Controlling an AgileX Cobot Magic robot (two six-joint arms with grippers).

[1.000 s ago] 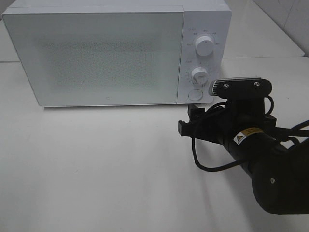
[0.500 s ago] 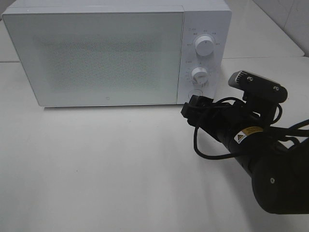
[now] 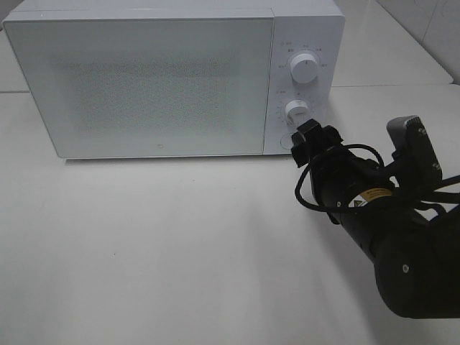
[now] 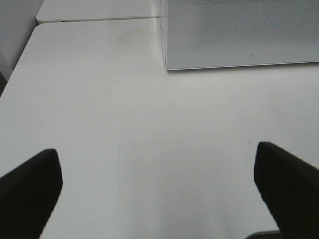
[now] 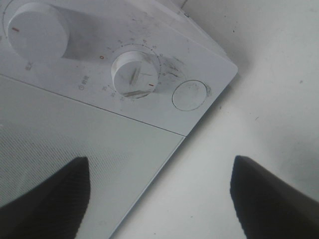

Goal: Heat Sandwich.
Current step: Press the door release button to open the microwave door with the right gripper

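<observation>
The sandwich is out of view. A white microwave (image 3: 144,86) stands at the back of the table with its door (image 5: 60,144) closed. My right gripper (image 3: 314,140) is open and empty, rolled on its side. Its tips are just in front of the control panel, by the round door button (image 5: 190,95) and below the lower dial (image 3: 296,111). In the right wrist view the right gripper (image 5: 159,199) frames the control panel and the table, with both dark fingertips (image 5: 45,199) far apart. My left gripper (image 4: 159,191) hangs open over bare table, off the microwave's left front corner (image 4: 167,64).
The upper dial (image 3: 305,70) sits above the lower one on the panel. A seam between two tabletops (image 4: 99,20) runs behind the microwave's left side. The right arm's black body and cable (image 3: 402,266) fill the lower right of the high view.
My right gripper has rolled about its wrist, swinging its camera from on top to the right side. Its tips have moved right and up, closer to the control panel.
</observation>
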